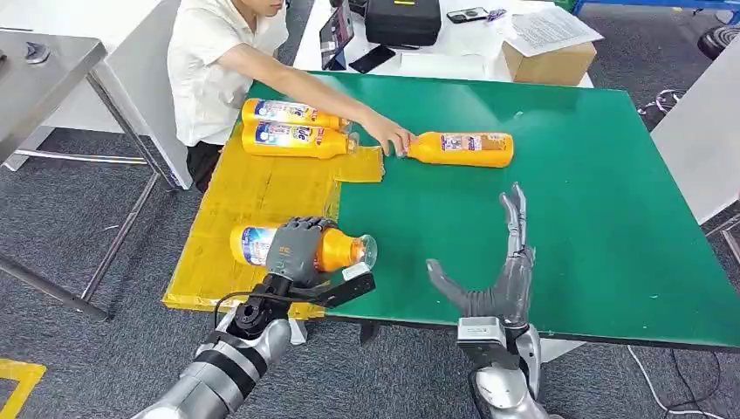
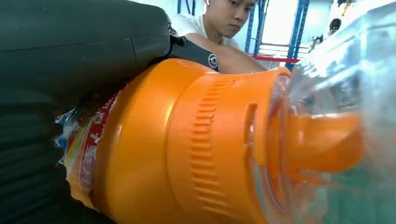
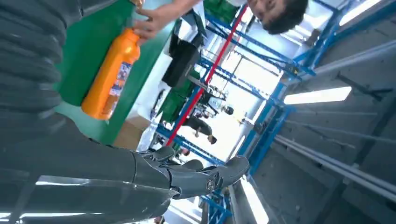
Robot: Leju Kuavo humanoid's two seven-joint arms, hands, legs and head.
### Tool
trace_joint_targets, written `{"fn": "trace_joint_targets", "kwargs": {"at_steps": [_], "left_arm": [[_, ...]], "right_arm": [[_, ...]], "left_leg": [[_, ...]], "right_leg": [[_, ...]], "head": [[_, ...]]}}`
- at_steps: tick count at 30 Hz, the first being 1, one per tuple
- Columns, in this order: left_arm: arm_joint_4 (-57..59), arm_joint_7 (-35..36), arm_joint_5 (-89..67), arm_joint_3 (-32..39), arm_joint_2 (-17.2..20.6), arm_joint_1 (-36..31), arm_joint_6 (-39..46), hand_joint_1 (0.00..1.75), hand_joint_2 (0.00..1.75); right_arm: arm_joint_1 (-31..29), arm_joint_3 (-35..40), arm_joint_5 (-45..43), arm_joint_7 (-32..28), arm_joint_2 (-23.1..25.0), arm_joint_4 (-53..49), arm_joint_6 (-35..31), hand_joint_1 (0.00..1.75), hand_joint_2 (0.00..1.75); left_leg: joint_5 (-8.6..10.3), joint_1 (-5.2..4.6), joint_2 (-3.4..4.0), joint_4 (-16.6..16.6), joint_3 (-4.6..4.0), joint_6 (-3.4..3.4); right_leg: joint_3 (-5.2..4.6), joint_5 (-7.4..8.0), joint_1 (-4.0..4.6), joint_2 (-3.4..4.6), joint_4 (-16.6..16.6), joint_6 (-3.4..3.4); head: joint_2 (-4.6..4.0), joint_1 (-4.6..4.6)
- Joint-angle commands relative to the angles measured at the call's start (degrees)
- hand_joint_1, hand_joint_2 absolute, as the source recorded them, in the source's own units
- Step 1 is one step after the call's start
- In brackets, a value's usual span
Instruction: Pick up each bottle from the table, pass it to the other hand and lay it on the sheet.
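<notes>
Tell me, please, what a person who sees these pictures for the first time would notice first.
First, the orange bottle that the left hand grips at the near edge of the yellow sheet, its clear cap toward the green table. Next, a person's hand at the neck of another bottle lying on the green, while two bottles lie side by side on the sheet's far end. The right hand is spread open above the table.

The desk [image 1: 558,183] is being viewed from high above in the head view, facing forward and down. The left wrist view is being pressed very close against an orange bottle [image 2: 187,149]. The right wrist view is being tilted, facing across the desk toward another bottle [image 3: 109,77], which is also being shown in the head view.
</notes>
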Motion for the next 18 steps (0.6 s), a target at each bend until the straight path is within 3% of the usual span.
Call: {"fn": "trace_joint_targets", "kwargs": {"at_steps": [1,2,3,5,7,12,13,15,16,18], "left_arm": [[16.0,1.7,1.5,3.3,0.4,-10.3,-6.3,1.47,1.75],[18.3,1.7,2.2,4.3,0.4,-12.0,-6.6,1.47,1.75],[19.6,2.1,2.4,4.7,0.5,-13.2,-7.6,0.59,1.75],[23.7,3.5,2.7,5.4,0.7,-16.3,-11.5,0.80,1.75],[25.3,3.9,3.2,5.8,1.0,-17.5,-14.2,0.63,1.75],[25.3,3.9,3.3,5.9,0.9,-17.4,-14.2,0.63,1.75],[25.4,3.9,3.3,5.9,0.8,-17.3,-14.2,0.54,1.75],[26.1,2.8,4.9,6.8,0.4,-17.7,-17.6,0.10,1.75],[26.5,0.3,7.8,8.2,0.1,-18.1,-22.4,0.00,1.75],[26.9,-2.8,11.1,9.2,0.1,-18.7,-29.0,0.00,1.75]], "right_arm": [[-1.1,-2.1,-2.7,-0.9,1.8,0.3,2.7,0.00,1.75],[-1.3,-2.1,-2.7,-0.9,1.9,0.7,3.0,0.00,1.75],[-1.5,-2.0,-2.6,-0.9,2.1,0.9,2.9,0.00,1.75],[-1.8,-2.0,-3.5,-0.9,2.1,1.3,3.2,0.00,1.75],[-2.1,-2.2,-4.2,-0.9,2.2,1.7,3.9,0.00,1.75],[-2.1,-2.2,-4.3,-0.9,2.1,1.8,4.0,0.00,1.75],[-2.1,-2.2,-4.3,-0.9,2.1,1.8,4.0,0.00,1.75],[-2.0,-2.8,-4.7,-0.9,2.3,2.5,4.6,0.00,1.75],[-2.1,-2.9,-5.3,-0.9,2.1,2.9,4.9,0.00,1.75],[-2.6,-2.6,-7.6,-0.9,1.5,3.8,5.8,0.00,1.75]], "left_leg": [[-0.02,0.04,0.03,0.0,0.08,-0.07],[-0.08,0.07,0.03,0.0,0.22,-0.13],[-0.04,0.07,-0.01,0.0,0.14,-0.10],[-0.05,0.08,0.03,0.0,0.15,-0.14],[-0.05,0.08,0.05,0.0,0.19,-0.16],[-0.01,0.05,0.12,0.0,0.22,-0.14],[0.01,0.04,0.10,0.0,0.16,-0.12],[-0.02,0.06,0.08,0.0,0.28,-0.16],[0.00,0.07,0.09,0.0,0.20,-0.14],[-0.04,0.08,0.12,0.0,0.25,-0.15]], "right_leg": [[0.08,-0.01,0.03,0.05,0.0,-0.08],[0.22,-0.06,0.07,0.06,0.0,-0.14],[0.15,-0.04,0.07,0.01,0.0,-0.12],[0.14,-0.04,0.08,0.06,0.0,-0.15],[0.18,-0.03,0.08,0.08,0.0,-0.16],[0.18,0.00,0.05,0.14,0.1,-0.10],[0.13,0.02,0.05,0.11,0.1,-0.08],[0.24,-0.02,0.06,0.10,0.1,-0.12],[0.17,0.00,0.07,0.10,0.1,-0.10],[0.21,-0.02,0.08,0.14,0.1,-0.12]], "head": [[0.00,-0.02],[0.00,0.00],[0.00,0.00],[0.00,0.00],[0.00,-0.02],[0.00,-0.02],[0.00,-0.02],[0.00,-0.02],[0.00,-0.02],[0.00,0.00]]}}
